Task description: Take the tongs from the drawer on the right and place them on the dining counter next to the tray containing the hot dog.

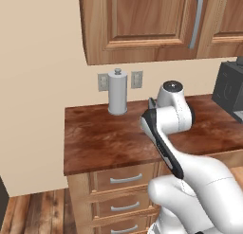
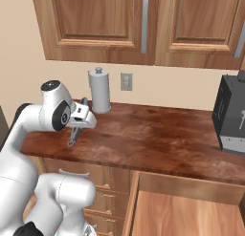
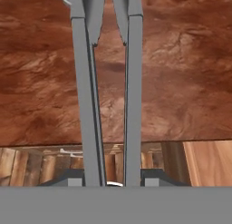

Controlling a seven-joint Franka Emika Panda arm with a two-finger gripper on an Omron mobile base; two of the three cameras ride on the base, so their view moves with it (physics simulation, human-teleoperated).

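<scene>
The gripper (image 2: 80, 121) is clamped on the tongs (image 2: 75, 133), which hang above the narrow worktop (image 2: 158, 134); to the right the drawer (image 2: 182, 206) stands open. Carrying is underway; next comes driving to the dining counter.

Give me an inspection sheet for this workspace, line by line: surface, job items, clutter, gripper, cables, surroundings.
Surface: reddish-brown worktop over drawer cabinets, glossy, bare in the middle.
Job's things: tongs held in the gripper above the worktop, both arms running side by side; drawer pulled open at the lower right of the right base view, its pale inside showing nothing.
Clutter: paper towel roll upright at the back wall; dark appliance at the worktop's right end.
Gripper: gripper shut on the tongs, above the worktop's left part.
Cables: nothing seen.
Surroundings: wooden wall cabinets above, wall outlets, wood floor.
</scene>
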